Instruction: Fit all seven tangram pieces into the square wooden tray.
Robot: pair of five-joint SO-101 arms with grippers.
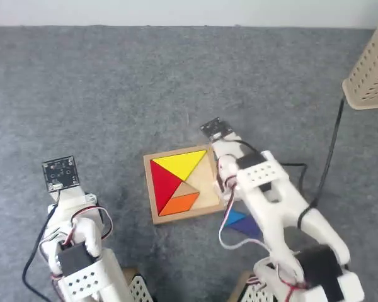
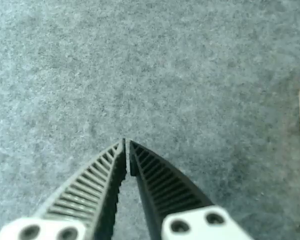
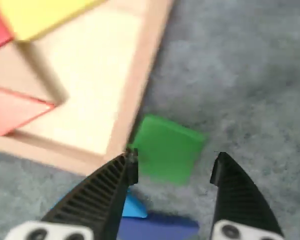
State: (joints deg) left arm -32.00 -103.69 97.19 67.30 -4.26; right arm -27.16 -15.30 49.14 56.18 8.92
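Well left of the wooden tray (image 1: 150,179), the left arm (image 1: 75,248) hangs over bare table (image 1: 113,94), jaws pressed together on nothing. The tray holds yellow (image 1: 179,162), red (image 1: 164,182) and orange (image 1: 179,202) pieces. Just beside its right rim lies the green square (image 3: 166,150), the right arm (image 1: 271,195) over it with jaws spread to either side. Picking up this square seems the step in hand. Next the jaws must lower, pinch it and carry it into the tray's open part.

Pale wooden tray (image 1: 152,189); fuzzy grey carpet (image 1: 113,82)
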